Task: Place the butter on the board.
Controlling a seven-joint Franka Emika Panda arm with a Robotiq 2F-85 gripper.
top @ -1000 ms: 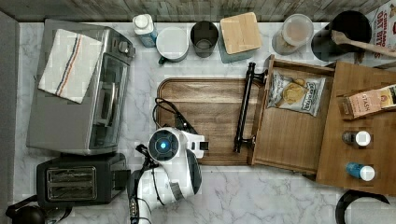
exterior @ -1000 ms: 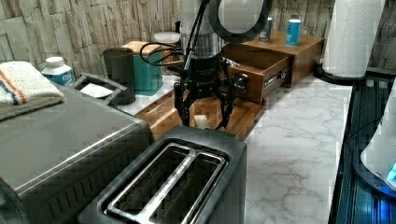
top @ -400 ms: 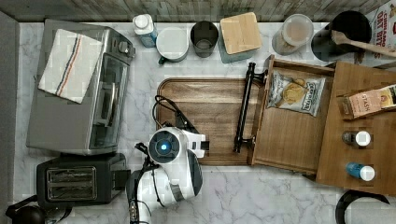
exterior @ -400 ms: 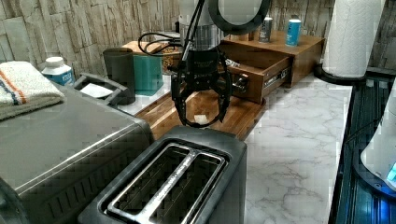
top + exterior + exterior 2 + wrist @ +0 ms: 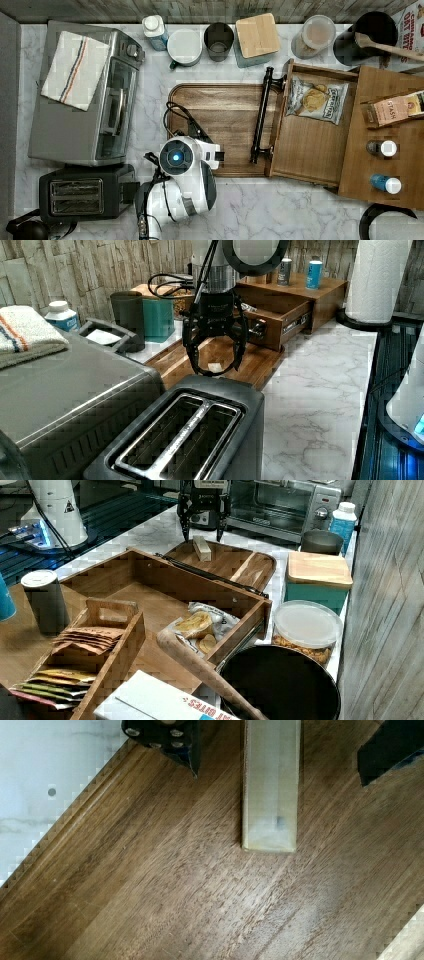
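Fingers [image 5: 170, 740] stand wide apart with the butter stick [image 5: 270, 785] lying free between them, neither one touching it, so the gripper [image 5: 215, 357] reads as having let go rather than holding. In the left view the gripper hangs above the board with the pale end of the stick showing low between its tips; in the right view the gripper [image 5: 202, 532] sits just over the stick.

That butter stick [image 5: 202, 548] lies flat on the board [image 5: 250, 565], at an angle to the grain in the wrist view, resting well inside the rim groove near the corner of the board closest to the toaster. Lying on its long face, it looks settled and unlikely to roll or tip. Judged from this, the placing itself looks done, and what remains is for the arm to draw clear without nudging the stick.

Beyond the board [image 5: 225, 115], the wooden box with the black bar handle [image 5: 261, 116] butts against its far side, holding a chip bag [image 5: 315, 100]. On the marble desk [image 5: 280, 210] the toaster [image 5: 185, 435] stands just beside the board's near corner, next to the toaster oven [image 5: 85, 95] with a folded towel [image 5: 75, 70] on top. Its nearness leaves little room on that side for a sideways exit, so a straight lift seems safest.
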